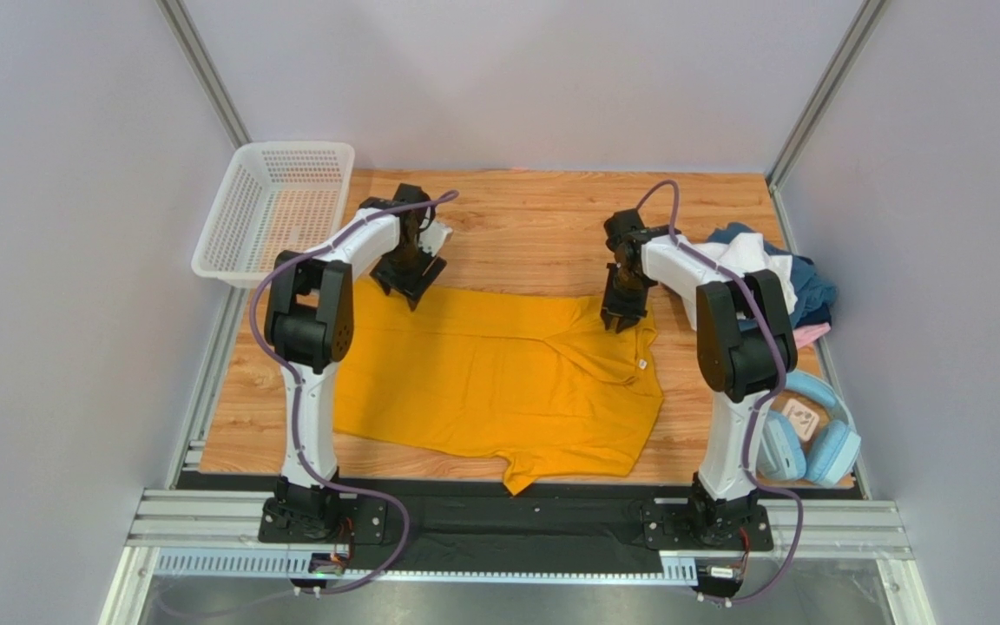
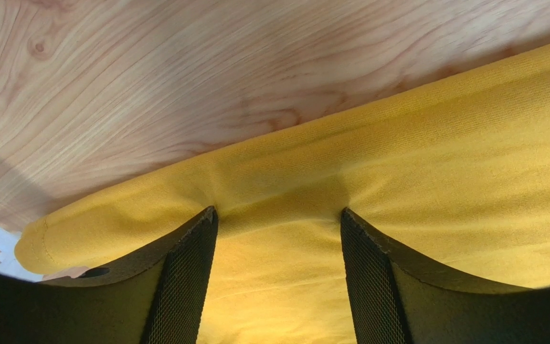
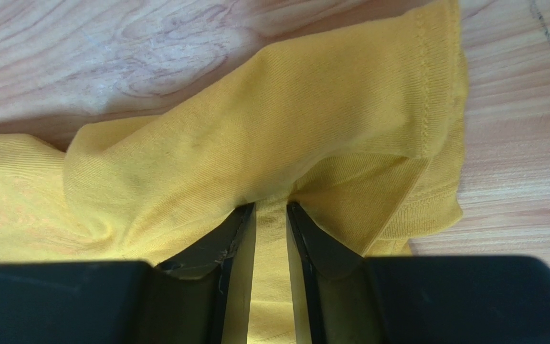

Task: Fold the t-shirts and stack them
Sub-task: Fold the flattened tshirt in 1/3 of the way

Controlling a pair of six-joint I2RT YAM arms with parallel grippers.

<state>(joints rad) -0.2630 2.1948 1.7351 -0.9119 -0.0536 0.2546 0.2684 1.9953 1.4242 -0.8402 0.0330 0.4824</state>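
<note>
Right tool (image 3: 271, 209) pinching shirt (image 3: 256, 129) edge, wood (image 3: 113, 50) beyond

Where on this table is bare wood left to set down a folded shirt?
The table is bare along its far edge, between the basket and the clothes pile, beyond the yellow shirt. The right side is crowded: pile, then headphones.

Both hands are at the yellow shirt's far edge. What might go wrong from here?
The left hand stands open around the yellow t-shirt while the right hand pinches a bunched fold; lifting now would likely drag it askew. That pinch may hold several layers, so the fold could come out crooked.
</note>
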